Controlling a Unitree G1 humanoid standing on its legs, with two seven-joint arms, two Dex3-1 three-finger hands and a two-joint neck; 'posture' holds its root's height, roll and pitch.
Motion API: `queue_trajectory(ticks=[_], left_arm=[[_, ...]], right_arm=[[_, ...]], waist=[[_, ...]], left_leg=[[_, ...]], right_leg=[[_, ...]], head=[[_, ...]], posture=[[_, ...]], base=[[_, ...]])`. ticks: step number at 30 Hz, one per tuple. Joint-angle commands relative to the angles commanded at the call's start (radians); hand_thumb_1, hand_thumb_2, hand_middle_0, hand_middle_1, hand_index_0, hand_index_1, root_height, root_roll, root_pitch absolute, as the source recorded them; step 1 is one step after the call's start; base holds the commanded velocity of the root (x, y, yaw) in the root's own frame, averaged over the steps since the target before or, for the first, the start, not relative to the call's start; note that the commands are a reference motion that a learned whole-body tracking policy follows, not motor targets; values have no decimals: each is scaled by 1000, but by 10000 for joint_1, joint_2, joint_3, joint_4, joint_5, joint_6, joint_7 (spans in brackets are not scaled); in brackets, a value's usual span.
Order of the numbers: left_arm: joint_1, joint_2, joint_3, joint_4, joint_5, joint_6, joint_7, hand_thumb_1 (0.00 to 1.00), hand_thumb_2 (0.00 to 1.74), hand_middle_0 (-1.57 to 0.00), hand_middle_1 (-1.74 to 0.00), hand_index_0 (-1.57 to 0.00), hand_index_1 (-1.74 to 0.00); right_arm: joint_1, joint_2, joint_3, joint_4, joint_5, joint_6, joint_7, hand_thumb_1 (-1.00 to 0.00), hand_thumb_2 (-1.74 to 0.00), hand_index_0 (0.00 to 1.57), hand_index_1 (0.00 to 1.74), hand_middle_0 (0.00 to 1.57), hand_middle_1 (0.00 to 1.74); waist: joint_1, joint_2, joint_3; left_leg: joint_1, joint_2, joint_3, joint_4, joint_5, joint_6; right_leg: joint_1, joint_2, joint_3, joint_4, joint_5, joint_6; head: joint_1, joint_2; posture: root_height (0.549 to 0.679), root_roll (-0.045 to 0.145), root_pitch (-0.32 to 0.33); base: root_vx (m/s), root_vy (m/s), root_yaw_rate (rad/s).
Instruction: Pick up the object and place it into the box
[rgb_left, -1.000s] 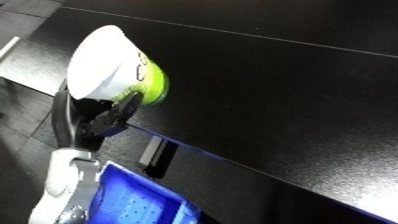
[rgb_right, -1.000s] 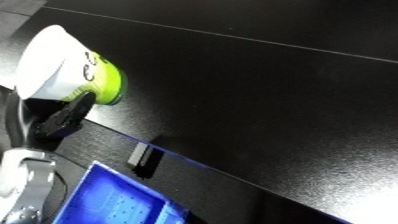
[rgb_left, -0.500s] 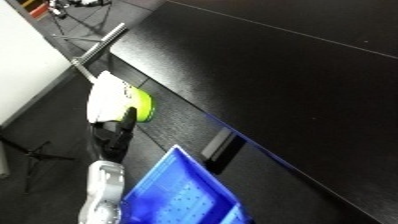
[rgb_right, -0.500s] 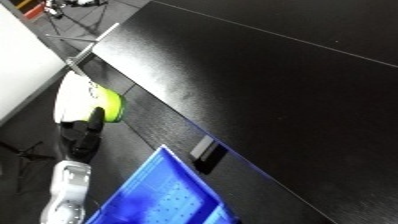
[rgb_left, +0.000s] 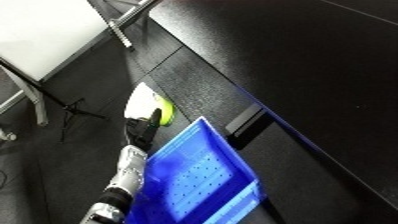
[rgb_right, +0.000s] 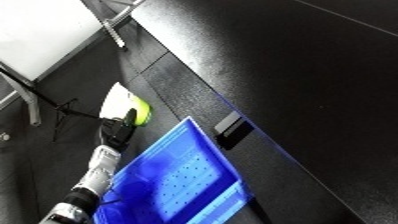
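Note:
The object (rgb_left: 145, 101) is white with a yellow-green end. My left hand (rgb_left: 140, 128) is shut on it from below, fingers curled round its lower part. Hand and object hang just past the upper left corner of the blue bin (rgb_left: 197, 176), left of the black table's edge, over the dark floor. The white and silver left forearm (rgb_left: 124, 172) runs along the bin's left side from the bottom edge. The bin's dotted floor is bare. My right hand shows in neither view.
The black table (rgb_left: 302, 60) fills the upper right. A small black block (rgb_left: 245, 124) sits at its edge, beside the bin's upper corner. A white panel (rgb_left: 44, 30) and metal stand legs (rgb_left: 32, 97) stand at the upper left over the dark floor.
The whole picture has shifted and pulled back, so the camera moved. Much more of the blue bin shows now. My left hand still holds the object, now close to the bin's corner.

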Motion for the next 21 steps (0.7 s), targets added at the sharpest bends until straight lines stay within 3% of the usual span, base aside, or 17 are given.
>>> queue_trajectory(ticks=[8,15,21], left_arm=[[147,-9,-57,2064,344,739,-1030,0,0,0,0,0,0],[220,97,-293,2850,1327,1025,-1340,0,0,0,0,0,0],[124,223,-651,3004,2168,1414,-1786,0,0,0,0,0,0]], right_arm=[[-60,13,114,142,16,-87,127,0,0,0,0,0,0],[-84,-71,212,127,63,-108,165,0,0,0,0,0,0],[-99,-102,274,44,114,-149,147,0,0,0,0,0,0]], waist=[[-100,-94,0],[-172,-65,0],[-187,0,0]], left_leg=[[104,41,9,-230,78,-32],[182,38,24,-404,123,-51],[186,6,47,-450,101,-47]], right_leg=[[193,110,23,-356,72,-43],[268,151,53,-575,129,-53],[247,167,60,-657,173,-44]], head=[[217,8],[348,97],[1038,488]], posture=[[617,39,-50],[620,40,-46],[621,38,-42]], base=[[6,1,-9],[-7,6,-19],[-21,-4,-9]])
